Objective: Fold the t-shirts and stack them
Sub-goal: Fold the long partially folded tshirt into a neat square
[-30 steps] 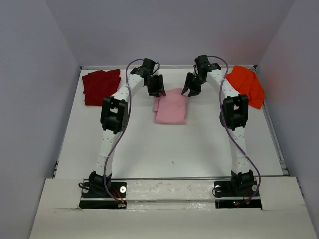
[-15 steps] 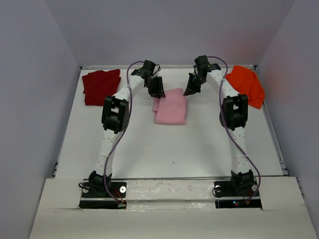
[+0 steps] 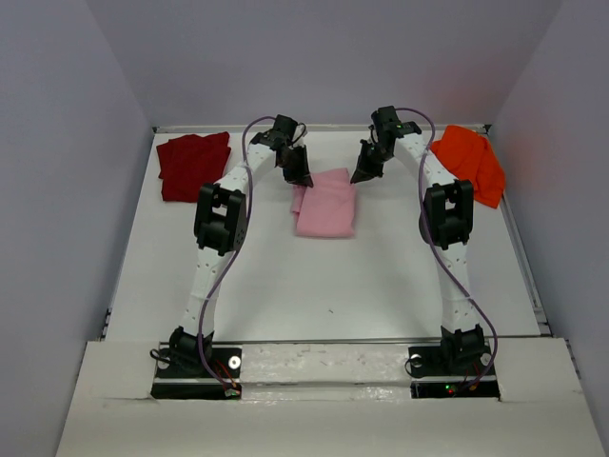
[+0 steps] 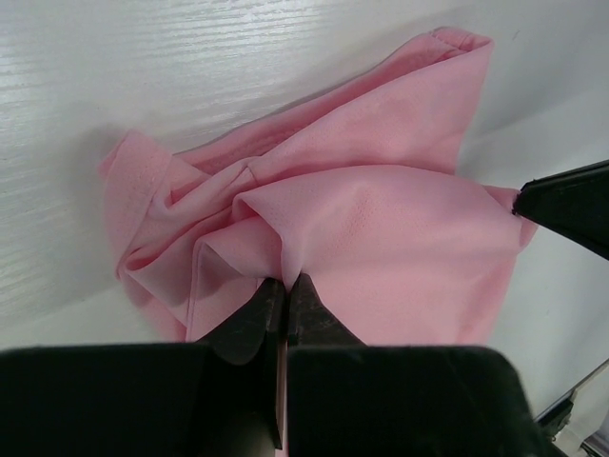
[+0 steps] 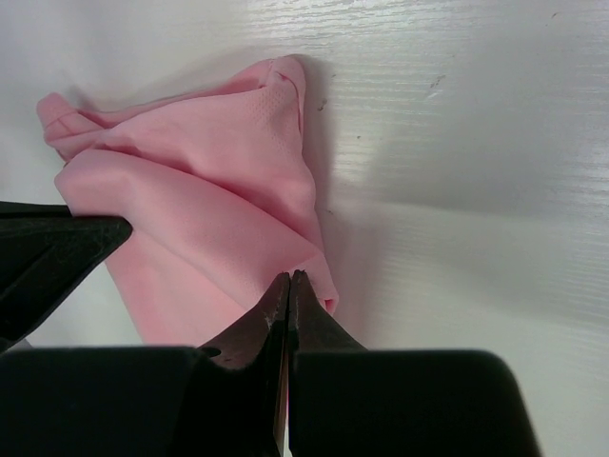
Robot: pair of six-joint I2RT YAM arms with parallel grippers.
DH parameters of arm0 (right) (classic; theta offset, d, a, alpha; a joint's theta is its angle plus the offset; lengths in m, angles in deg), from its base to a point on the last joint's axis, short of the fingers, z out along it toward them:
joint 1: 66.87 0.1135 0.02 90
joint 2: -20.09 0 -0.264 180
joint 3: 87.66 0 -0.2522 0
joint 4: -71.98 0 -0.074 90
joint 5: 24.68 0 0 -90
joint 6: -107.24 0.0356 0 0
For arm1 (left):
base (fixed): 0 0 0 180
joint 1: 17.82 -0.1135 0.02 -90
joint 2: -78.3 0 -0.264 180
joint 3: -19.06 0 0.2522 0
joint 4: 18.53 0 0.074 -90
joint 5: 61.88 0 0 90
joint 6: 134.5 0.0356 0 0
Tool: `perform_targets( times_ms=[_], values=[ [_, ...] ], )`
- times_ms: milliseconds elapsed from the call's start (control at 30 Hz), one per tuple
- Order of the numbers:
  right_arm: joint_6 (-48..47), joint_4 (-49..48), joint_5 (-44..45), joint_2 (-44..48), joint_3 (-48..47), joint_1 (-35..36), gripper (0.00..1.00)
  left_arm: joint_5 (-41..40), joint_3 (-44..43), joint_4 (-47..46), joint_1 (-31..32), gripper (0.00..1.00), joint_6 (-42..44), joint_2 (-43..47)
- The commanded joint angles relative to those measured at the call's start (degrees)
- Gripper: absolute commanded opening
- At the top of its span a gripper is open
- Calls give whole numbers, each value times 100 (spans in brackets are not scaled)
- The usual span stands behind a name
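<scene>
On the white table, the dark red t-shirt lies at the far left corner, right beside the left arm. Next comes the left gripper, its fingers pressed nearly together on a raised fold at the far left corner of the light pink t-shirt. This shirt sits mid-table between the arms as a rumpled oblong whose long axis runs from the far side toward the bases. The right gripper has its fingers fully together and appears to nip the hem at the far right corner. Both grips sit on the far short edge, equally near, so the rest of the cloth lies nearward from the fingers. A fold would probably carry that edge toward the bases along the long axis. The bright orange t-shirt lies bunched at the far right.
</scene>
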Motion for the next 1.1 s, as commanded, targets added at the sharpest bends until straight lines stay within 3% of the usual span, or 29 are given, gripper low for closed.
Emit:
perform_targets(
  times_ms=[0,133,533,1067],
  values=[
    [-7,-143,-97,27,-113,-27,0,-124,-243,62,15,5,36,277],
    [-15,-143,-115,45,-192,-27,0,-362,12,-17,15,0,-26,523],
    [99,-345,-466,221,-429,-27,0,-836,390,-96,32,0,-131,1314],
    [837,-1056,-2135,-131,-860,-27,0,-1170,997,-70,164,0,-351,1816]
  ],
)
